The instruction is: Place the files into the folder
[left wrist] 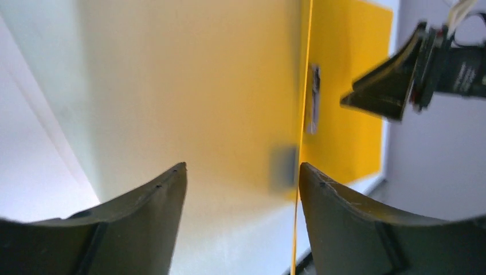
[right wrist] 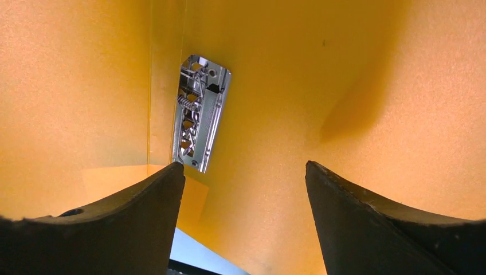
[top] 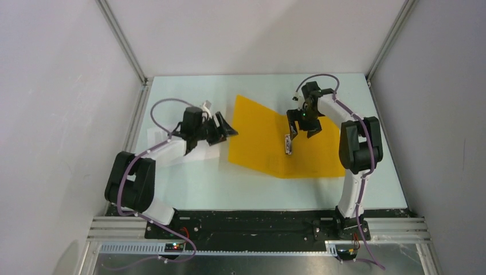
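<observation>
The orange folder point(top: 261, 143) lies open on the table, its left cover raised at a slant. My left gripper point(top: 228, 130) is at that cover's left edge with its jaws open. In the left wrist view the cover's thin edge point(left wrist: 300, 114) runs just inside the right fingertip point(left wrist: 321, 195), with nothing clamped. My right gripper point(top: 302, 132) hovers open over the folder's inner face point(right wrist: 355, 74), beside the metal clip point(right wrist: 200, 112). White files point(top: 207, 152) lie flat under my left arm, partly hidden by it.
The pale green table point(top: 189, 183) is walled by white panels on three sides. A small white piece is part of my left gripper. The right gripper point(left wrist: 390, 86) shows in the left wrist view beyond the clip point(left wrist: 313, 97).
</observation>
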Controlling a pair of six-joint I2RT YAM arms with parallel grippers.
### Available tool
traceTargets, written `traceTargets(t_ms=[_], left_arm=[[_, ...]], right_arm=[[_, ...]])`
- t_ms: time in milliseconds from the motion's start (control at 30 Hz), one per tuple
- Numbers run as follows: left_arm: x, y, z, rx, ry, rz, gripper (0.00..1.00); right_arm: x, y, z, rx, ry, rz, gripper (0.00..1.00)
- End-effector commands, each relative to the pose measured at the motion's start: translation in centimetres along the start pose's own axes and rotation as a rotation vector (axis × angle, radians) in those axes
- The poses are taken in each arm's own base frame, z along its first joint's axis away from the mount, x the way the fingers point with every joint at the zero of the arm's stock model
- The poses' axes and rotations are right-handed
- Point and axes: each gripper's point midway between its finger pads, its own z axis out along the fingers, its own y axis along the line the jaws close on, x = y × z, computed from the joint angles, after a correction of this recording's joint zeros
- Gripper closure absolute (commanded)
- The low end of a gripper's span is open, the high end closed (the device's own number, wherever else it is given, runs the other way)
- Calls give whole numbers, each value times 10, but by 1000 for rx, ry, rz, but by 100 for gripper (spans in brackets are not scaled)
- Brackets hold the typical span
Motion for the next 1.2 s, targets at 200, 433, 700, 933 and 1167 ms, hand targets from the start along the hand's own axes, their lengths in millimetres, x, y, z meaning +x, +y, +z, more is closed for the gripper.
traceTargets(t_ms=[200,433,700,933,1167], left_arm=[[-178,-89,-54,-258,-451,517,15],[-180,-170,-9,72,-342,503,21],[-154,-155,12,82,-309,424,24],[-137,-111,-4,-9,-303,377,26],[-125,-88,27,-33,-237,319,29]], right_arm=[[-38,27,1,25,-120,-180,19],[-41,48,24,40,-122,-291,17],[-39,78,49,65,-126,-454,17],[-24,98,49,24,-110,-487,15],[-28,91,-8,32,-174,-447,13]])
